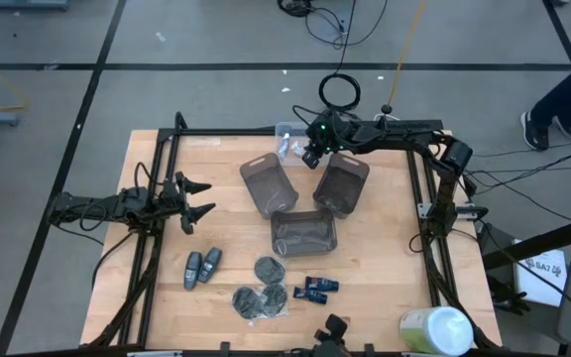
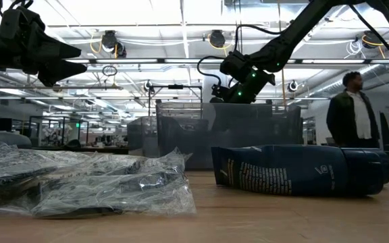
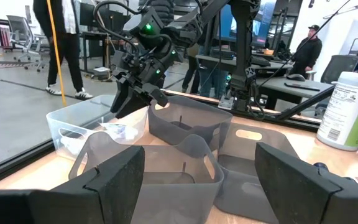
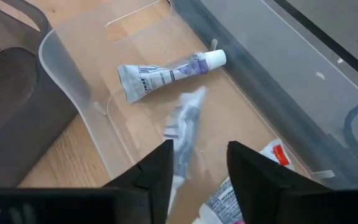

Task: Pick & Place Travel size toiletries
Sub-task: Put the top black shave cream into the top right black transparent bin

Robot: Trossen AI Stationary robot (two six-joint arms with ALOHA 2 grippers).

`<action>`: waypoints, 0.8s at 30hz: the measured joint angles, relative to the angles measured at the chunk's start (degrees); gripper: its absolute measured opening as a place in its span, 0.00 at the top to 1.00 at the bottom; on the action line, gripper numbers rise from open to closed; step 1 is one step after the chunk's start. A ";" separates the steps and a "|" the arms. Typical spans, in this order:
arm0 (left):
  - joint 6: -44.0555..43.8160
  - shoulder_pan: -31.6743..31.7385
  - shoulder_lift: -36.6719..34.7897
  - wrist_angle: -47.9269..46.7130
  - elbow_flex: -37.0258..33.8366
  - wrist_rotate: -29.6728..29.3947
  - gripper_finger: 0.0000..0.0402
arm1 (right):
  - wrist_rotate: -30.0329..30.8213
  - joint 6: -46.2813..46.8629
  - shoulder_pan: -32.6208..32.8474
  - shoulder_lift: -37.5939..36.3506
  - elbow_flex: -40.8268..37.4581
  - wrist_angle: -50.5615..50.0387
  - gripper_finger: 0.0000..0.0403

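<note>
My right gripper (image 4: 197, 167) is open and points down into the clear tray (image 1: 287, 137) at the table's far edge. In the tray lie a white tube with a purple band (image 4: 169, 73) and a tube with a red patch at its flat end. A blurred white tube (image 4: 186, 119) shows just beyond the fingertips. My left gripper (image 1: 198, 199) hangs open over the table's left side, away from everything. Two grey-blue oval sticks (image 1: 202, 266), bagged dark discs (image 1: 263, 290) and dark-blue mini bottles (image 1: 316, 289) lie on the near part of the table. My right gripper stands open over the clear tray, pointing down. The blurred white tube's end (image 4: 176, 177) runs right beside one finger (image 4: 157, 171); whether they touch I cannot tell.
Three smoky-grey trays (image 1: 268, 185) (image 1: 341, 183) (image 1: 303, 233) sit mid-table, between the clear tray and the loose items. A big pale-green-and-white container (image 1: 436, 330) lies at the near right corner. Black frame rails run along both sides. A person (image 2: 352, 111) stands beyond the table.
</note>
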 joint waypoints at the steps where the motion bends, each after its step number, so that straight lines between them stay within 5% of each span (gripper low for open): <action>1: 0.00 0.01 0.01 0.00 0.00 0.00 0.26 | 0.00 0.00 0.00 0.00 0.00 0.03 0.63; 24: 0.00 0.00 -0.01 -0.01 0.00 0.00 0.26 | -0.02 -3.04 5.44 -14.19 -0.07 -3.40 0.62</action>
